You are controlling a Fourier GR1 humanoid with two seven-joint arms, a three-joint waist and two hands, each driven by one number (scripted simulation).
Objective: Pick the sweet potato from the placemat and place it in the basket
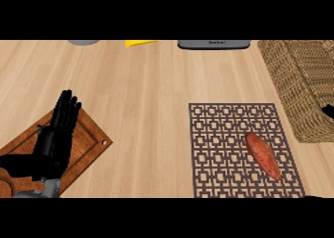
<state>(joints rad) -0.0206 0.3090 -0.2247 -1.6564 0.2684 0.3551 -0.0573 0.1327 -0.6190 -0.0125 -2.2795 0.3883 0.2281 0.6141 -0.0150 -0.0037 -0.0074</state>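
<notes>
Counter (149, 93): one sweet potato (263, 155), one basket (303, 79)

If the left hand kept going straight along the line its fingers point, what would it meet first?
The left hand points up-view over the cutting board. Beyond lies bare counter; the first thing in line looks like the grey object at the far edge, though height is unclear.

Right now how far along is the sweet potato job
Nothing looks done yet: the sweet potato lies on the placemat, toward its right side, untouched. Nothing is in hand: the left robot hand is open over the wooden board, and only a sliver of the right robot hand shows at the right edge by the basket. Grasping, lifting and placing in the basket all remain.
</notes>
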